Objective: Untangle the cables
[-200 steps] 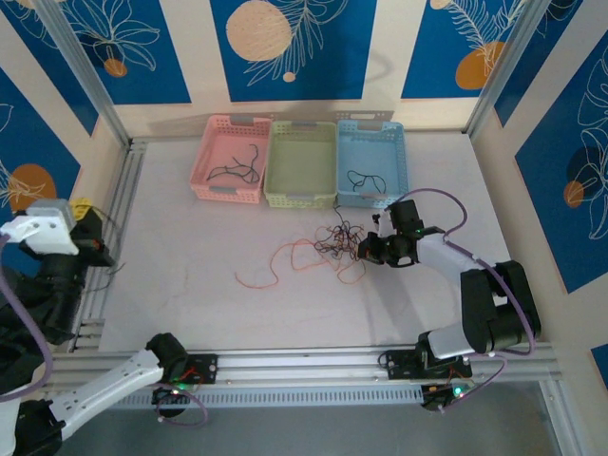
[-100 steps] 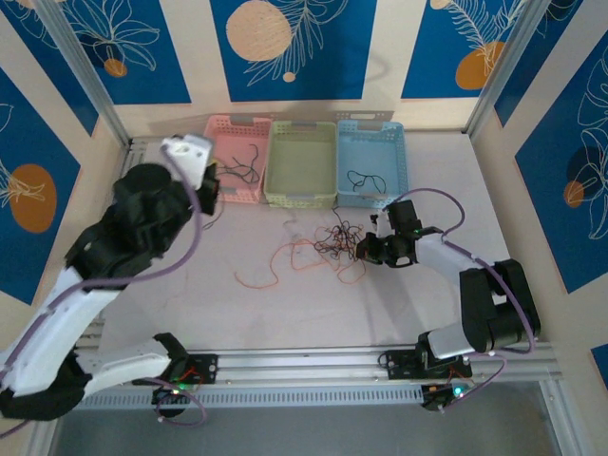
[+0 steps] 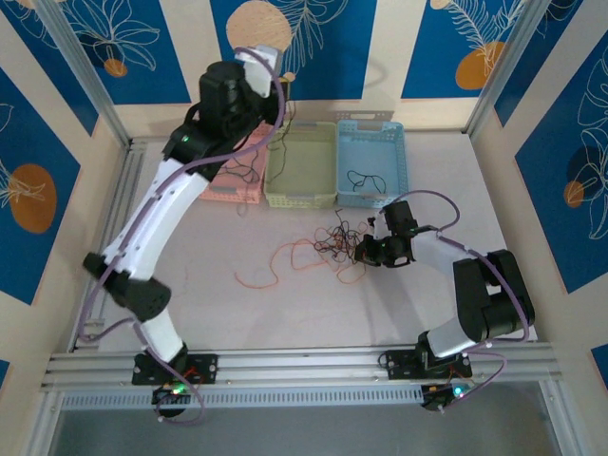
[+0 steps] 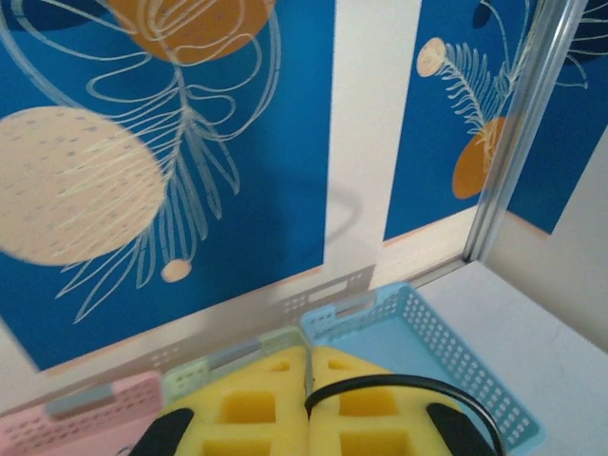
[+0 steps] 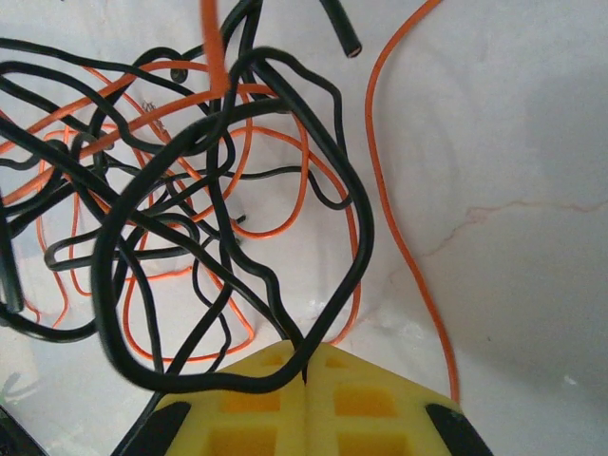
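A tangle of black and orange-red cables point(image 3: 332, 242) lies mid-table in front of the baskets, and one orange cable point(image 3: 285, 261) trails left from it. My right gripper point(image 3: 367, 249) sits at the tangle's right edge. It is shut on a black cable point(image 5: 285, 313) that loops out from between the yellow pads point(image 5: 370, 399). My left gripper point(image 3: 275, 95) is raised high over the back baskets. Its pads point(image 4: 247, 408) are shut on another black cable point(image 4: 408, 385), whose thin tail point(image 3: 277, 133) hangs toward the green basket point(image 3: 302, 195).
Three baskets stand in a row at the back: pink point(image 3: 220, 190) with a black cable point(image 3: 242, 171) inside, green in the middle, blue point(image 3: 399, 161) with a black cable point(image 3: 366, 180). Aluminium frame rails run along the left and near edges.
My left arm has swung from the far left, past the pink basket, up high over the back baskets. The right gripper has stayed at the tangle, shifting only slightly.
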Available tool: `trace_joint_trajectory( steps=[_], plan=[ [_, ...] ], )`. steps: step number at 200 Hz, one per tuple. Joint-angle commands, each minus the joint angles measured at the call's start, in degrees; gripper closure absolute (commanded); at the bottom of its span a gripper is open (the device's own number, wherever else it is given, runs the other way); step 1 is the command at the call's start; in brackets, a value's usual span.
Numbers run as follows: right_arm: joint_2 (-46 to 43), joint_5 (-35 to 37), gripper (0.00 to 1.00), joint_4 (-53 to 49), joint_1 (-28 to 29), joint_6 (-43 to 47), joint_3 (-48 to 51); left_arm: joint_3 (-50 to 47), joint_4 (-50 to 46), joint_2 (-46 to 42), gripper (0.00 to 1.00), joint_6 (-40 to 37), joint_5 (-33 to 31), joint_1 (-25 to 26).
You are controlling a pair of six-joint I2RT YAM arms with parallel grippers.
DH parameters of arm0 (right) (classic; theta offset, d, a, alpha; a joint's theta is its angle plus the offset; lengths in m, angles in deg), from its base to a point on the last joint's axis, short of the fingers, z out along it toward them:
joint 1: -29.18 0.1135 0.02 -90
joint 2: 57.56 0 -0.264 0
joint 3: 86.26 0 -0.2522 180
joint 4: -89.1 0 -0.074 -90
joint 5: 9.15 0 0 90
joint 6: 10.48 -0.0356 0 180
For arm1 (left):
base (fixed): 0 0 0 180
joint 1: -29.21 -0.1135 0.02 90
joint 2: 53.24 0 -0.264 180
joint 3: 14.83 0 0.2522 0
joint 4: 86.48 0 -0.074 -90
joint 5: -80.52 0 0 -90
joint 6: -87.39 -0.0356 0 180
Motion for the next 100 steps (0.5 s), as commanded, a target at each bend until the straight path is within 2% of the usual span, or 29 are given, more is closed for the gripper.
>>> trace_joint_trajectory(
  steps=[1,47,100],
  plan=[
    [0.9,-1.2,1.00,-0.9,0.4,0.2,-1.6,8.6,2.2,5.1,1.00,1.5,5.8,-0.8],
    [1.6,-1.4,1.00,-1.3,0.7,0.4,-2.1,11.7,14.5,10.9,1.00,0.6,13.7,-0.9],
    [1.8,-0.8,1.00,-1.8,1.5,0.7,-2.5,19.0,21.3,20.4,1.00,6.8,20.9,-1.0]
  ],
)
